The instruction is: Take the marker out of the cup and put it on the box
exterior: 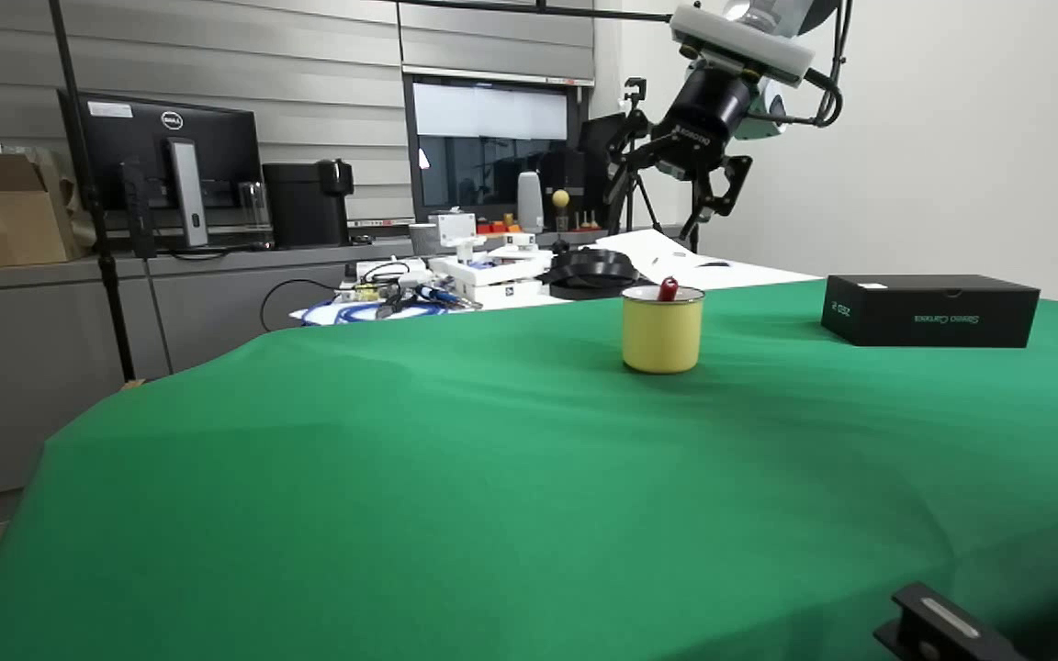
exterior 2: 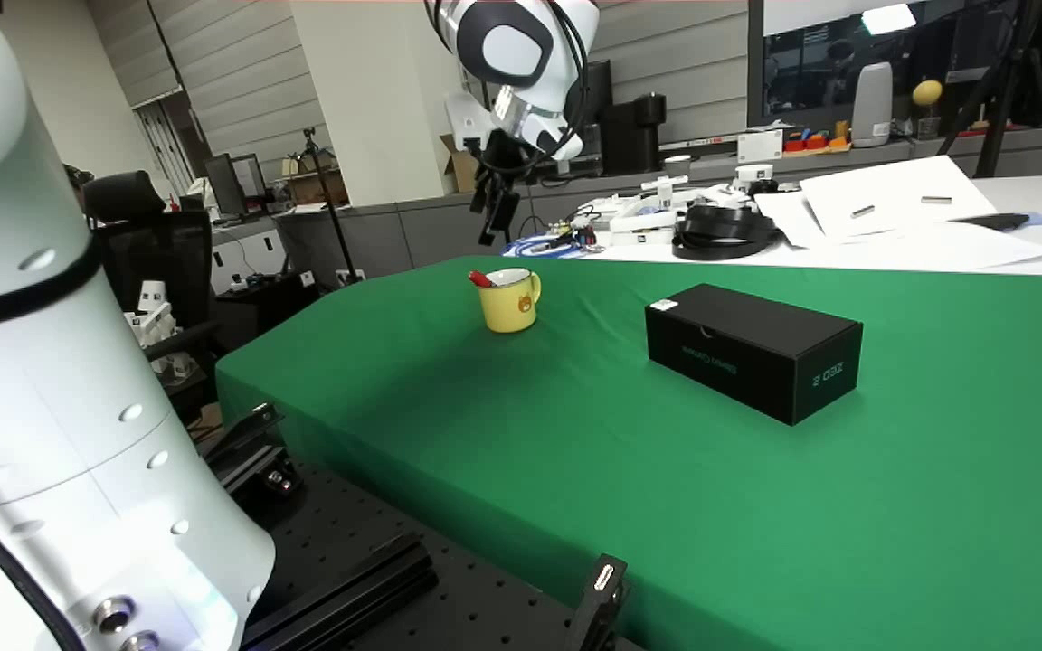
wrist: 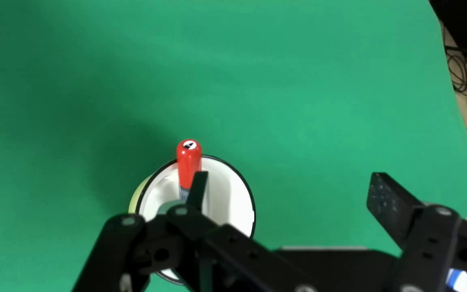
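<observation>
Hovers higher than the yellow cup (exterior 2: 507, 306) with the gripper (wrist: 290, 190) spread wide and unloaded, with the red marker (wrist: 189, 162) leaning inside that cup (hard to make out lower down, behind a finger (wrist: 198, 190)), well apart from the black box (exterior 2: 753, 353).

Red marker (exterior: 668, 289) in yellow cup (exterior: 662, 336), black box (exterior: 933, 314), gripper (exterior: 654, 206) spread wide

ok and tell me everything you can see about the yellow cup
The cup is short and yellow, with a white inside, a dark rim, a side handle and a small brownish mark. It looks like enamelled metal, though that's hard to confirm. It stands upright on the green cloth, and the marker leans inside it, red end jutting past the rim. The open hand is above, not touching it.
</observation>
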`<state>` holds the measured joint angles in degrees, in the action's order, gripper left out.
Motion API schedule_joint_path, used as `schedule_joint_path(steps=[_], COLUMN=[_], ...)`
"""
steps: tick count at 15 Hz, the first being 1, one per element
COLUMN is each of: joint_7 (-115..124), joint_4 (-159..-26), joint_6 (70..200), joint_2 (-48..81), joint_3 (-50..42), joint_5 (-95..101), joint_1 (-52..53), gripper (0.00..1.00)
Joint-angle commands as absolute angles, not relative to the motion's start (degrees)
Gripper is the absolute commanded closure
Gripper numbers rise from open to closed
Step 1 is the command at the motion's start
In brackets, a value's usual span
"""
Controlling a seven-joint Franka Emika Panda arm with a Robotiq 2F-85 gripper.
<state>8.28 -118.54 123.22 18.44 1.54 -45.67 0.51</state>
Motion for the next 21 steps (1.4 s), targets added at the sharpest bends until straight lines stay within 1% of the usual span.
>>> schedule_joint_path(steps=[1, 7, 21], joint_7=[9.75, 10.92, 12.47], joint_4=[-117.68, -117.57, -117.89], joint_6=[122.64, 119.55, 114.84], joint_2=[19.99, 22.61, 25.68], joint_3=[1.31, 0.39, -1.55], joint_5=[-51.2, -55.94, -56.23], joint_1=[-1.08, -2.11, -2.27], gripper=[0.0, 0.0, 0.0])
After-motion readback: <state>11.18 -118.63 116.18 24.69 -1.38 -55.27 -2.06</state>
